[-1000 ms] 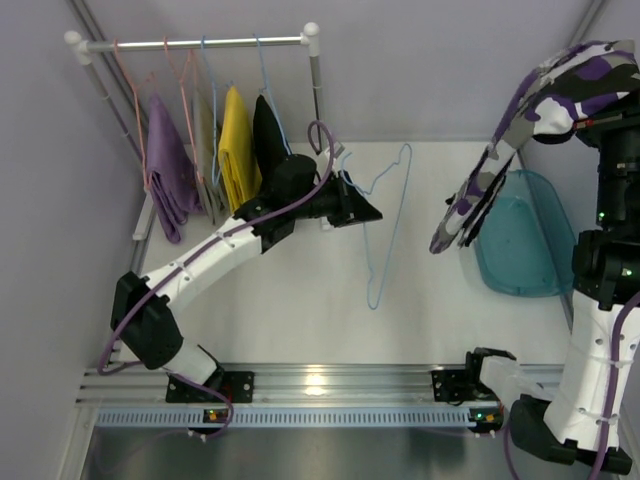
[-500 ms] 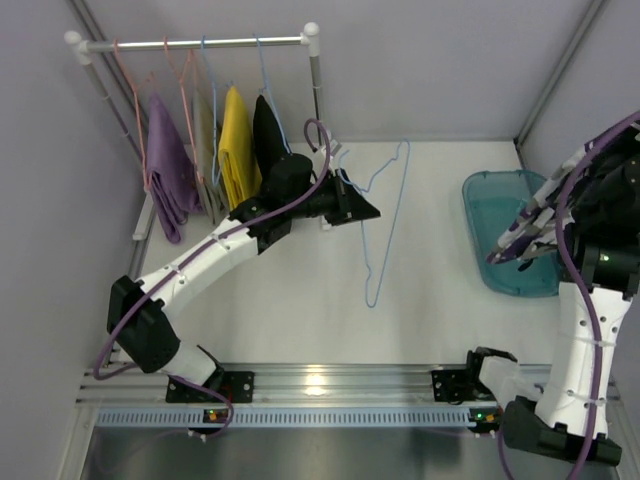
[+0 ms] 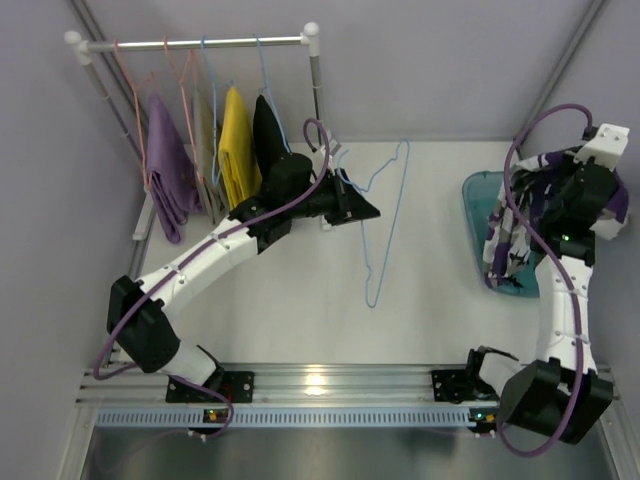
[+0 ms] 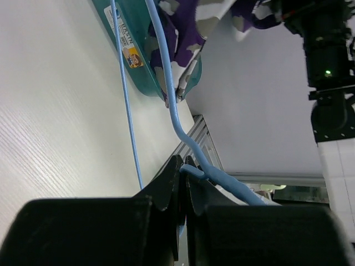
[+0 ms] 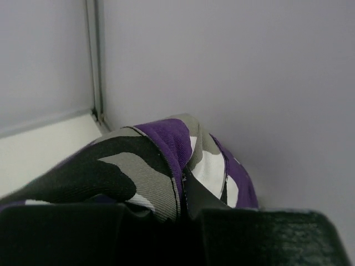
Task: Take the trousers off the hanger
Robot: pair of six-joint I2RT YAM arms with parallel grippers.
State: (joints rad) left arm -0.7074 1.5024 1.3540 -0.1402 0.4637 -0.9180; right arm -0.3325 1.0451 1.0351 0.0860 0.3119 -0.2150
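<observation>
The right gripper (image 5: 186,206) is pinched nearly closed on a fold of the camouflage trousers (image 3: 503,235), which drape straight down from it over the teal bin (image 3: 475,195) below, so the drop looks to need only a release. The left gripper (image 4: 183,185), clamped on the shoulder of the bare blue hanger (image 4: 169,91), sits just in front of the black trousers (image 3: 268,135) hanging on the rail (image 3: 200,43), making the left arm much the nearer to them
</observation>
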